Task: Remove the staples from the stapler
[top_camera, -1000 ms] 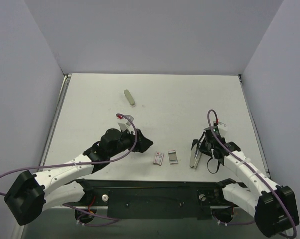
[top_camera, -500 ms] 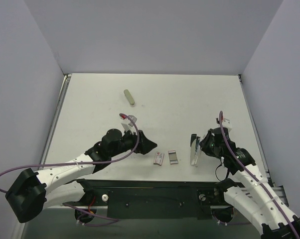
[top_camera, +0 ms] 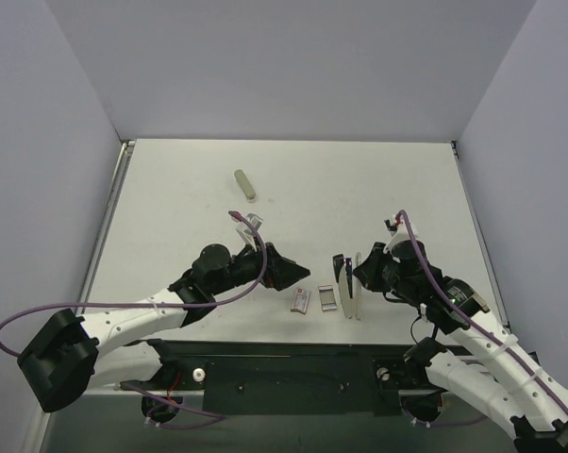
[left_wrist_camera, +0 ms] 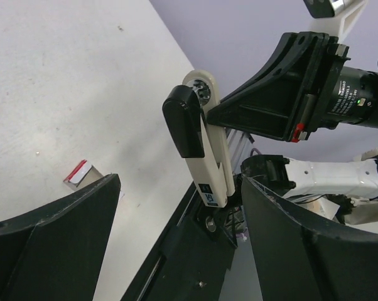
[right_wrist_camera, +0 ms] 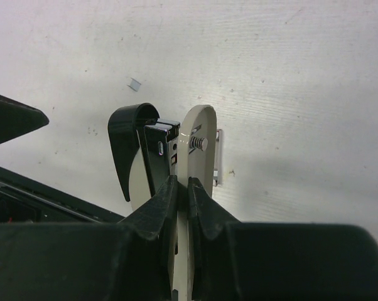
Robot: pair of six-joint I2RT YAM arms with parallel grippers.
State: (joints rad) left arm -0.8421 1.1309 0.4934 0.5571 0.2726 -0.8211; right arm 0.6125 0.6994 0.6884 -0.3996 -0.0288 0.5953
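The stapler, small, stiff and likely light (its smooth shell may slip), hangs over the near part of the table, its pale base pinched in the right gripper, so the wide-spread, empty left gripper should take the black top.

The left arm is extended from its base toward the centre. Its gripper is pointed to the right, the fingers are spread wide, and nothing is held between them. The right arm is bent inward with the wrist turned to the left. Its gripper is closed, the fingers pinched tightly on the pale base plate of the stapler.
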